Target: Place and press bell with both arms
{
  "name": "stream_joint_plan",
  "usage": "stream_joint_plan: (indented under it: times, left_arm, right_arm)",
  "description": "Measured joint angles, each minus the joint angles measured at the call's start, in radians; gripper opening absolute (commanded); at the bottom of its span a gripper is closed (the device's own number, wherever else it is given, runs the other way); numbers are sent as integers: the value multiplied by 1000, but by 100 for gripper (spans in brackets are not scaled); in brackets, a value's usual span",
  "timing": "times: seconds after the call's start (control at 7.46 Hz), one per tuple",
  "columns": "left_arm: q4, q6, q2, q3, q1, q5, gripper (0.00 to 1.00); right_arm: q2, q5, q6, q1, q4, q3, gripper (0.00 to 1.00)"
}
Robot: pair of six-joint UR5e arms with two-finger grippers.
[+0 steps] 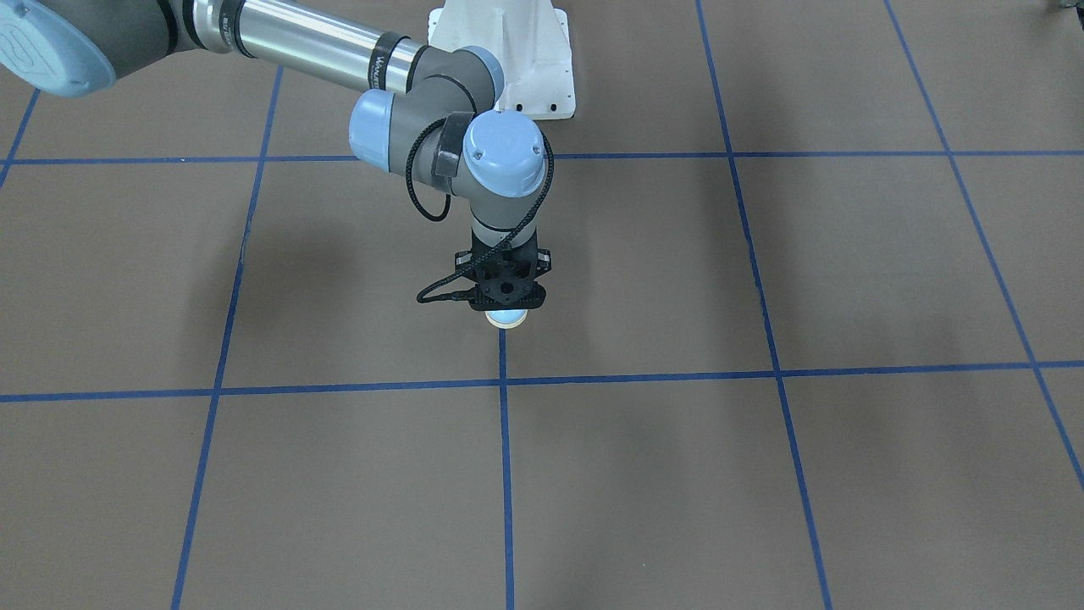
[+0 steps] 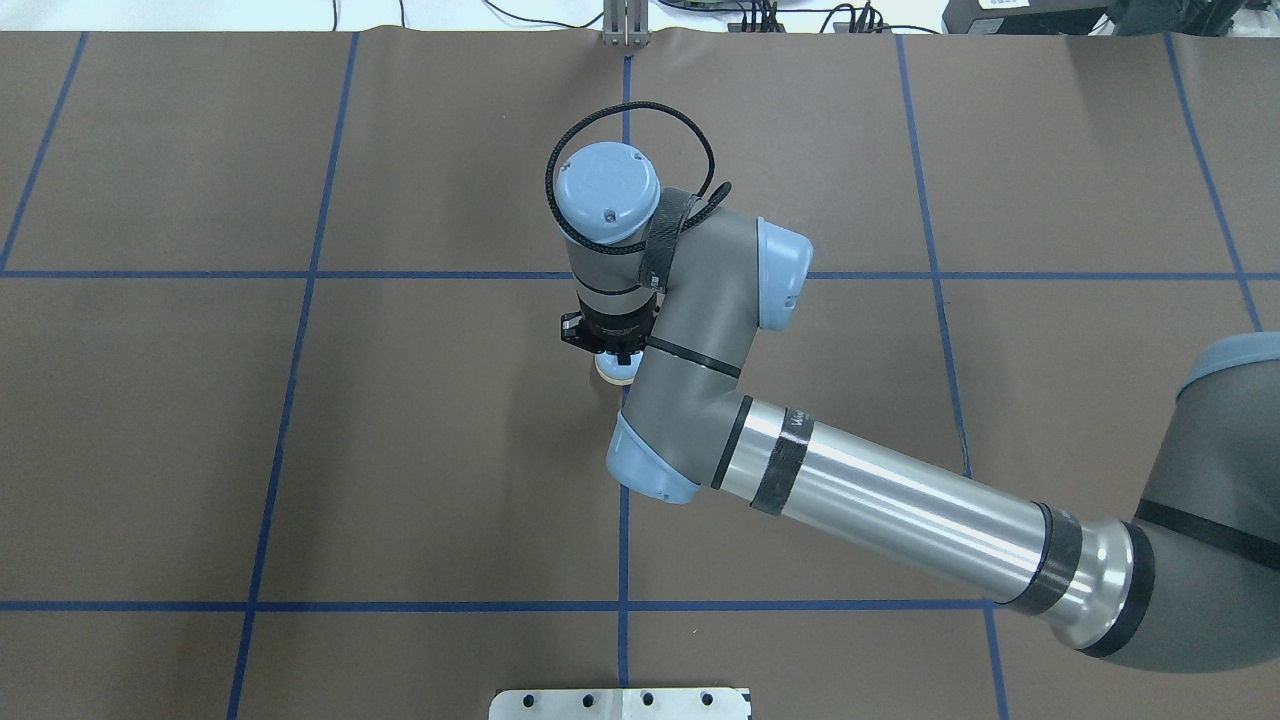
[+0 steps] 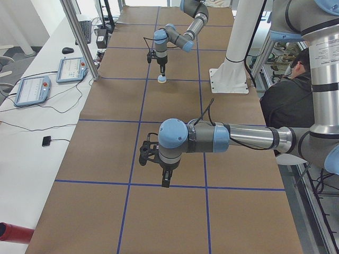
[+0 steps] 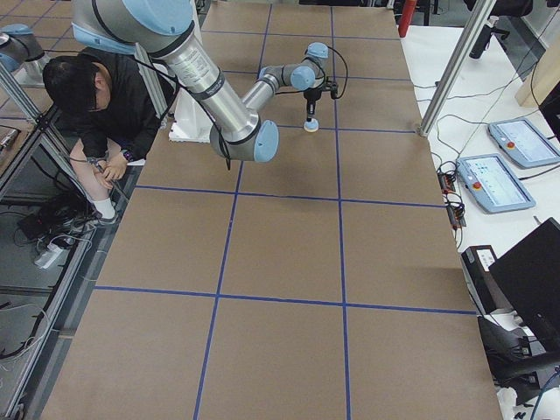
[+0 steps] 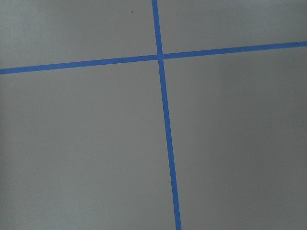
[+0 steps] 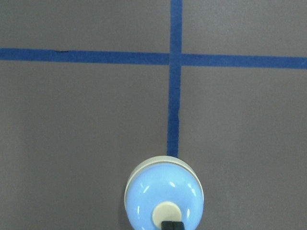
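The left arm [image 3: 212, 138] stretches high over the brown counter [image 2: 200, 450], well apart from the bell. Its left end effector [image 3: 166, 180] points straight down and hangs above the surface beside a line of blue tape [image 5: 165, 143]. Only the side view shows it, so I cannot tell whether its fingers are spread or pressed together.

At mid-counter the bell [image 6: 164, 191] stands upright on its cream base ring, flat on the counter; its axis runs vertical and the cream button [image 6: 165, 211] faces straight up; being round, it has no long side seen from above. It sits on 1 tape line, near a crossing of 2 lines but short of it.

Directly above it the right end effector [image 6: 171, 225] points straight down; a single narrow black tip shows at the button's edge, so the 2 fingers look pressed together, pinching nothing. The tip overlaps the button in the wrist view, but I cannot tell whether it touches.

The right arm [image 2: 880, 490] reaches in from the robot's right, its wrist bent down over the bell.
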Motion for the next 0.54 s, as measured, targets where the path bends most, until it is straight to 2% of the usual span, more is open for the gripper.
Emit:
stream_joint_plan:
  times: [0.27,0.4,0.54]
  left_arm:
    - [-1,0,3,-1,0,0,100]
    - [-1,0,4,-1,0,-1,100]
    - [-1,0,4,0,0,-1,100]
  right_arm:
    - [1,0,0,0,-1,0,0]
    - [2,1,0,2,-2,6,11]
    - [3,4,-1,10,-3,18,73]
